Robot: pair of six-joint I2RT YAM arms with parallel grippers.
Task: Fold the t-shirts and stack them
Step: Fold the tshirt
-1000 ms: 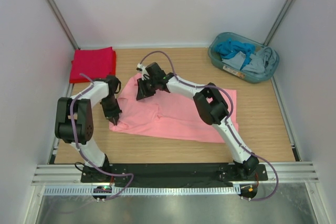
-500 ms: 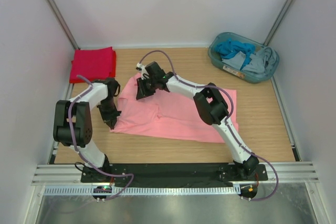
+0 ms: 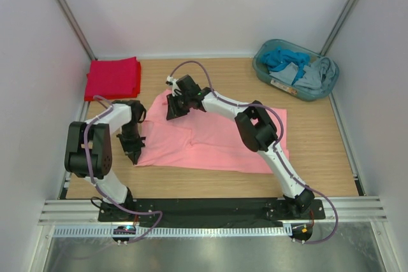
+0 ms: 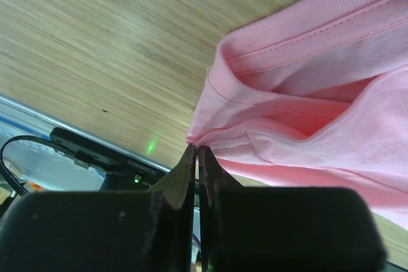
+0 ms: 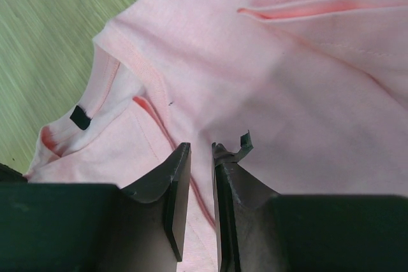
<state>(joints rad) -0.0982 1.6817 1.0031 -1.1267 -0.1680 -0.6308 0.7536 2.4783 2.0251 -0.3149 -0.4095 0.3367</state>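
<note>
While flat on the table [image 3: 319, 157] — salmon-pink t-shirt [image 3: 210, 141], collar-end edge in left claw [image 4: 196, 150].

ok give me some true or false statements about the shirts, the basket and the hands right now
The red t-shirt lies folded at the far left corner of the table. True.
The pink t-shirt is folded. False: it lies spread open.
The basket is empty. False: blue and grey cloth lies in it.
The left hand is shut at the pink t-shirt's edge. True.
The right hand hovers over the basket. False: it is by the pink t-shirt's collar.
</note>
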